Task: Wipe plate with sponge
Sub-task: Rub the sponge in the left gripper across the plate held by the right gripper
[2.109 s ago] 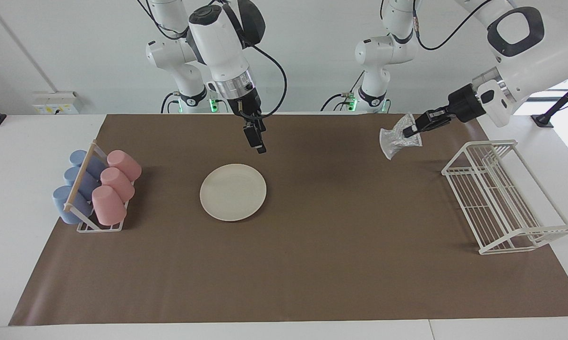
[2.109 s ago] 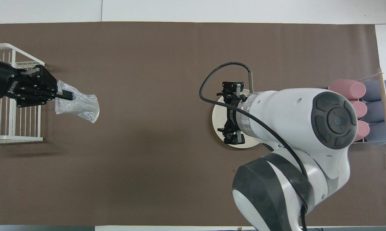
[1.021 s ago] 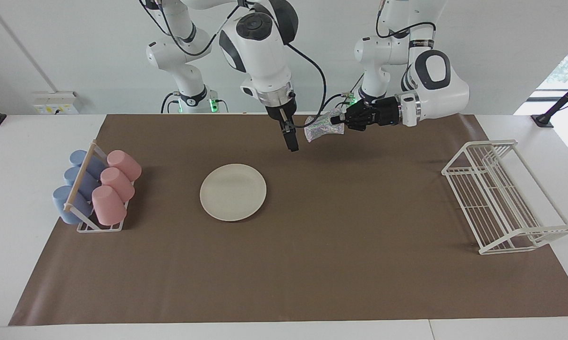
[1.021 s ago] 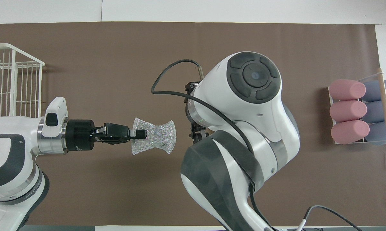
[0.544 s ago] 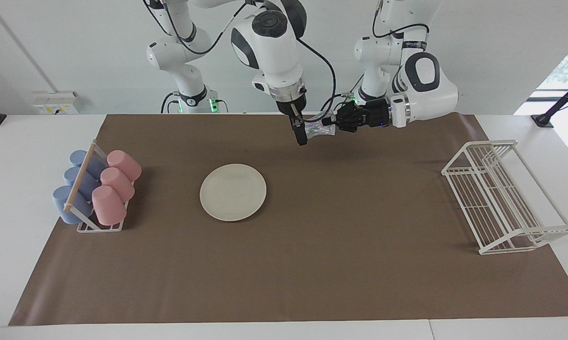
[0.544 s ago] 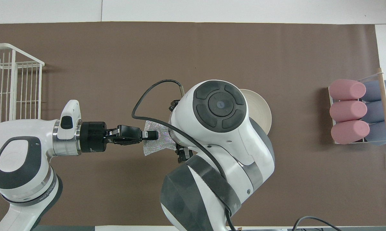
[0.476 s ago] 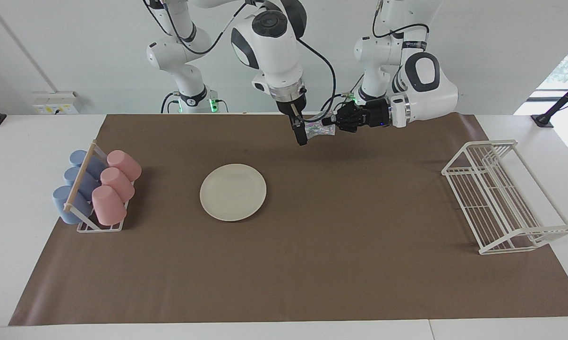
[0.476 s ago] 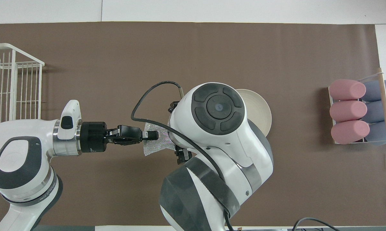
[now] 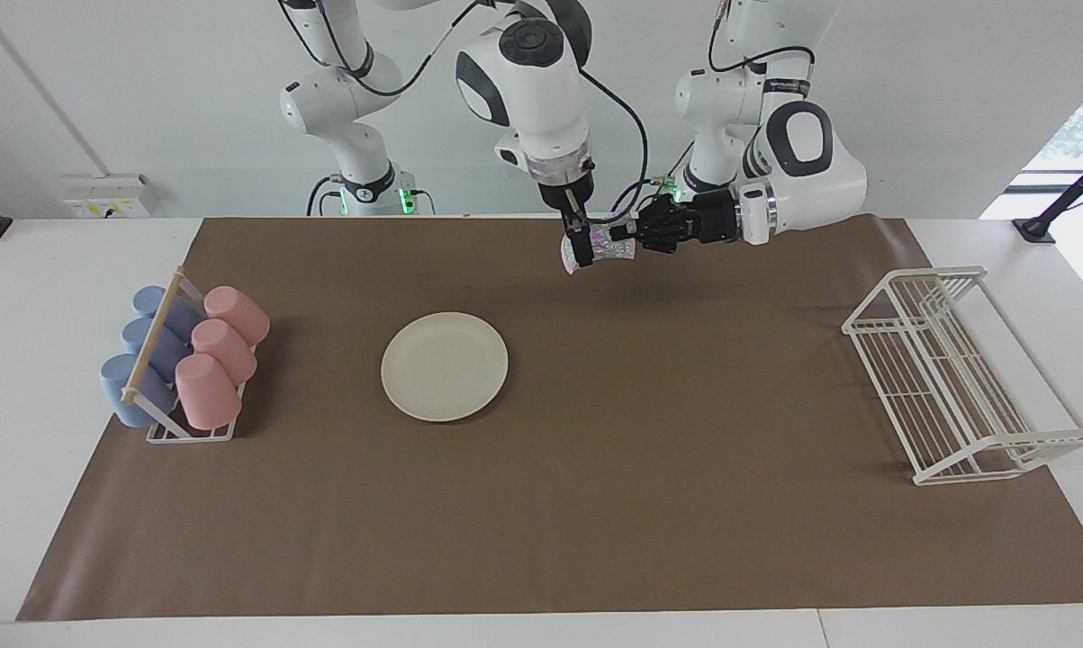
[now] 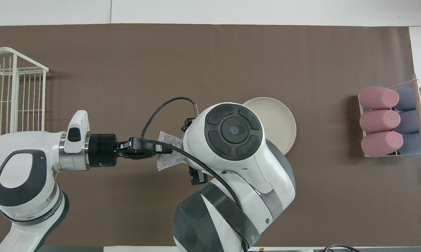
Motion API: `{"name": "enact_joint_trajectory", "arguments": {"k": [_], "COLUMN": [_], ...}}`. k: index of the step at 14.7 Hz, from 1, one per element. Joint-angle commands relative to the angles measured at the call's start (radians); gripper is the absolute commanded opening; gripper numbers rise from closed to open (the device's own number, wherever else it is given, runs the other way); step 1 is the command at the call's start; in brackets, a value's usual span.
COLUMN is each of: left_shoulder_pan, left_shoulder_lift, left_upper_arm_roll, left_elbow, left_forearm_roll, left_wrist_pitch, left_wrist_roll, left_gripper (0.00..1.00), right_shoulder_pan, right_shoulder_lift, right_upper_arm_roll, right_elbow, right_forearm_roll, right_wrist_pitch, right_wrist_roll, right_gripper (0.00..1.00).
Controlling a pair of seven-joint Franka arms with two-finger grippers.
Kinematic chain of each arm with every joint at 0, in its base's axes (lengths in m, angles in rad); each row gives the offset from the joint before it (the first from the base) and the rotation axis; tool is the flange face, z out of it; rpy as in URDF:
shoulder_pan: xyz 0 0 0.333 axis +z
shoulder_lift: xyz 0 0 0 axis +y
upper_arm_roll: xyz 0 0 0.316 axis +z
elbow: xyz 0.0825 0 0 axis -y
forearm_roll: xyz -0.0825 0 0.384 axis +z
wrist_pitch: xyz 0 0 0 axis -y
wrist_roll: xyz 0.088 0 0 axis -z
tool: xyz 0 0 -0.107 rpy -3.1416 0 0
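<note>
Sponge [image 9: 606,248] hangs in the air near the robots' edge of the surface, pinched shut at one end by the left claw [image 9: 627,241], its long axis running level toward the right claw [image 9: 582,251]. That one points straight down at the free end; whether it has closed I cannot tell. Farther out, toward the right arm's end, lies the plate [image 9: 445,366], untouched.

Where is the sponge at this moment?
In the facing view, the sponge is in the air between both hands, held by the left hand, nearer the robots than the plate.
</note>
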Motion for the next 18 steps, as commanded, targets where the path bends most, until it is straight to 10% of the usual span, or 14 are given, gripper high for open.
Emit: {"name": "enact_joint_trajectory", "arguments": {"k": [1,2,6,12,13,14,18], "left_shoulder_pan": [-0.020,-0.020,-0.019,-0.016,-0.017,-0.017,-0.008], "left_shoulder_lift": [-0.011,-0.011,-0.011,-0.012,-0.012,-0.012,-0.012], "left_upper_arm_roll": [0.013,0.013,0.013,0.014,0.014,0.014,0.014], "left_elbow": [-0.022,-0.020,-0.022,-0.023,-0.022,-0.022,-0.023], "left_forearm_roll": [-0.024,-0.024,-0.022,-0.018,-0.016,-0.015,-0.010], "left_wrist_pitch": [0.017,0.017,0.013,0.009,0.011,0.014,0.011], "left_wrist_roll": [0.023,0.023,0.023,0.025,0.025,0.023,0.019], "left_gripper": [0.00,0.00,0.00,0.00,0.22,0.99,1.00], "right_shoulder_pan": [0.011,0.012,0.015,0.014,0.012,0.012,0.012], "right_shoulder_lift": [-0.024,-0.024,-0.024,-0.025,-0.025,-0.025,-0.028], "right_upper_arm_roll": [0.002,0.002,0.002,0.002,0.002,0.002,0.002], "right_elbow": [-0.033,-0.034,-0.037,-0.039,-0.039,-0.041,-0.039], "right_forearm_roll": [-0.008,-0.009,-0.011,-0.011,-0.011,-0.011,-0.011], "right_wrist_pitch": [0.038,0.041,0.040,0.041,0.041,0.041,0.026], "right_wrist_roll": [0.033,0.033,0.019,0.011,0.005,-0.001,-0.001], "right_gripper": [0.82,0.78,0.00,0.00,0.00,0.00,0.00]}}
